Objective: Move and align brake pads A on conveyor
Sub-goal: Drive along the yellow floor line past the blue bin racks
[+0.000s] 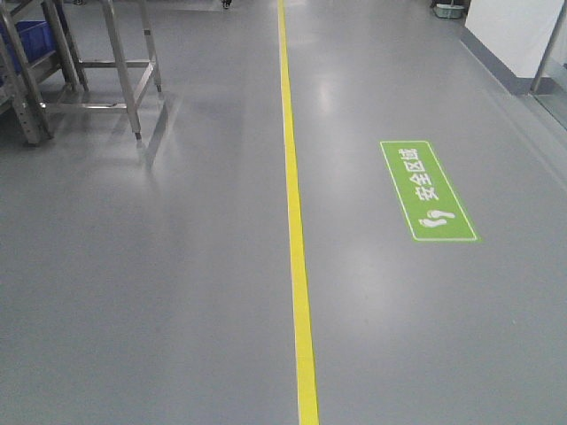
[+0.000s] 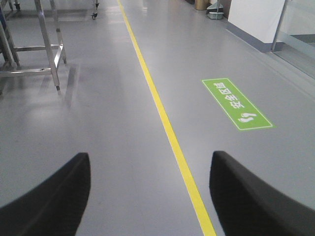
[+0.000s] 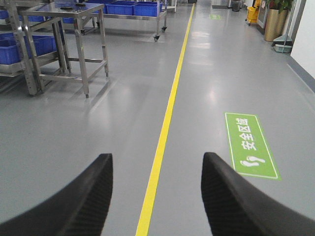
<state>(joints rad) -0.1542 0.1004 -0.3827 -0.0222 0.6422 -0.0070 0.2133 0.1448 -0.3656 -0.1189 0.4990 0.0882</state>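
No brake pads and no conveyor show in any of the three views, so I cannot say where they lie; only the grey floor [image 1: 133, 266] is visible, with a yellow line [image 1: 295, 221] running along it and a green sign [image 1: 428, 190] to the right of this line. A steel table [image 3: 81, 54] and blue bins [image 3: 120, 7] stand far to the left.

I judge that such pads are stiff, rather heavy for their size and not fragile. The best hold is probably across the short width, near the middle groove, so a pad does not turn in the grip.

Both arms point forward and slightly down over the bare floor. The left claw [image 2: 150, 157] is spread wide and holds nothing. The right claw [image 3: 157, 157] is also spread wide and holds nothing.
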